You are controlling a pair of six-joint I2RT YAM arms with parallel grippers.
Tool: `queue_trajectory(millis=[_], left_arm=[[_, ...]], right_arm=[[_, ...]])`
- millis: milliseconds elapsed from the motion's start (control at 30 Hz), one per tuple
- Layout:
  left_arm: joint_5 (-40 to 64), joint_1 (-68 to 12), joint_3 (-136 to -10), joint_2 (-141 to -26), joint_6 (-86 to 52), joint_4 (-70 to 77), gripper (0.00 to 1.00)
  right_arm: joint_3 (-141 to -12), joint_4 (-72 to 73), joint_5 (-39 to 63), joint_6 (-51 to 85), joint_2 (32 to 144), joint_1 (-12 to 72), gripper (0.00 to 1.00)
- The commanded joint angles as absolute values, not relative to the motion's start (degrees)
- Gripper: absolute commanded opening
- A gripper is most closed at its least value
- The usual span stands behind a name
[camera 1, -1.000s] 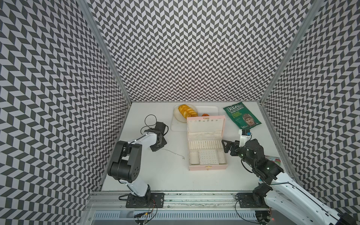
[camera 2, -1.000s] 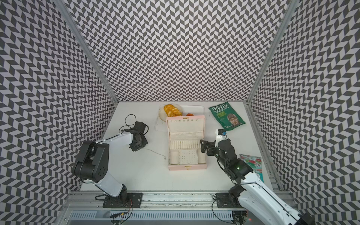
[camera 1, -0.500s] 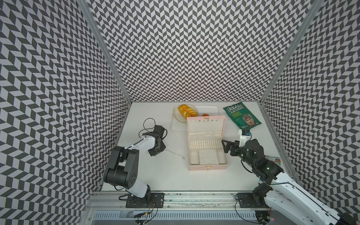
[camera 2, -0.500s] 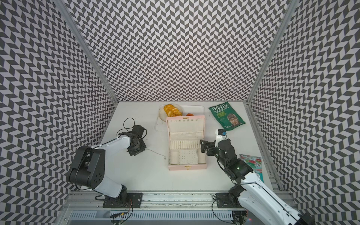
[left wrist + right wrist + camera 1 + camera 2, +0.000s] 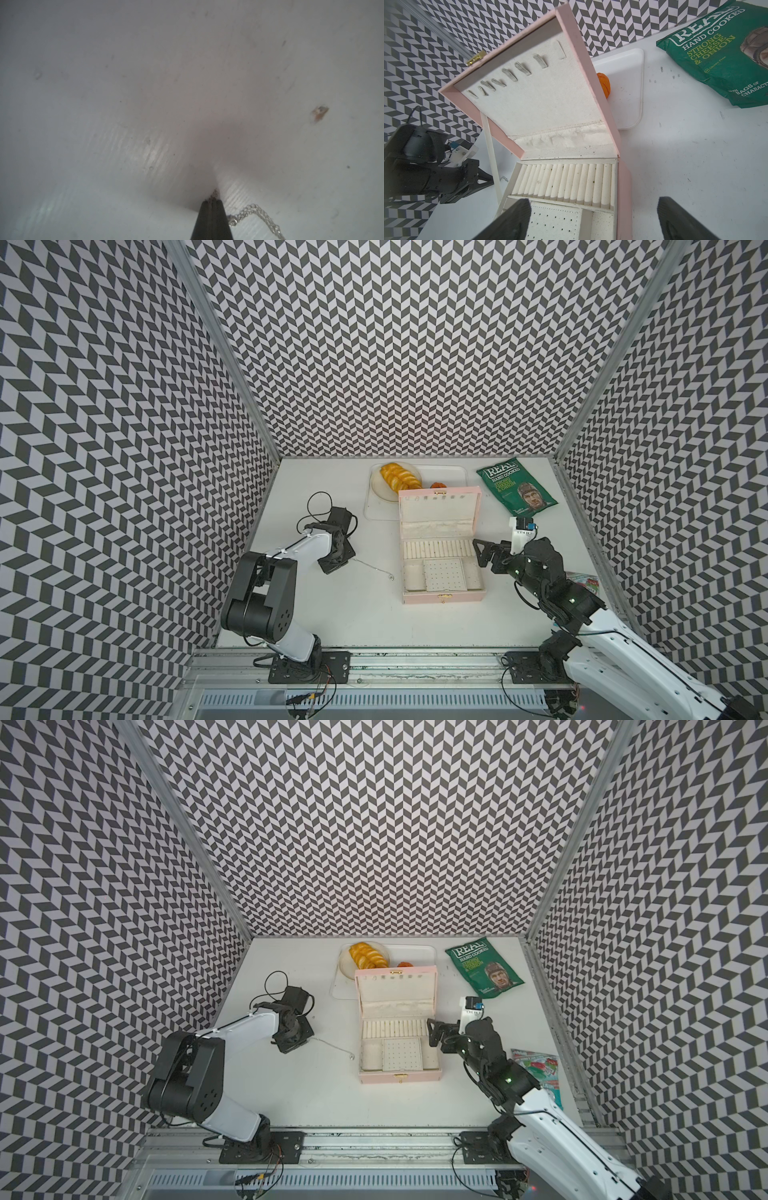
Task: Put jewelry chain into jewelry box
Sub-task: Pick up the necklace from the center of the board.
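The chain (image 5: 252, 206) runs off the picture's edge beside the left pincer (image 5: 212, 200) (tips blurred); any grip on it is unclear.

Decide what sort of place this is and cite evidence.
Probably a robot test cell: black-and-white chevron-patterned walls enclose a white tabletop, with two black-and-white robot arms bolted to a metal front rail.

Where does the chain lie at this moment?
In both top views the chain lies on the table between the left gripper and the open box, outside it. One end lies right beside the gripper's shut tips.
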State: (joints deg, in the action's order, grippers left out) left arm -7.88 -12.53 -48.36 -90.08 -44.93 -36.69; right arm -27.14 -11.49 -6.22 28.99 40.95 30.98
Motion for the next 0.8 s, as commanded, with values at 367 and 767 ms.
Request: queue_trajectory(millis=[367, 767], left_arm=[[-11.7, -12.7, -51.2, -82.8, -45.0, -40.2, 0.00], [-12.9, -12.9, -56.1, -71.1, -43.5, -40.4, 0.00]], right_arm=[[-28.4, -9.9, -6.1, 29.4, 41.8, 30.8, 0.99], [-31.1, -10.4, -5.4, 29.5, 43.4, 30.9, 1.00]])
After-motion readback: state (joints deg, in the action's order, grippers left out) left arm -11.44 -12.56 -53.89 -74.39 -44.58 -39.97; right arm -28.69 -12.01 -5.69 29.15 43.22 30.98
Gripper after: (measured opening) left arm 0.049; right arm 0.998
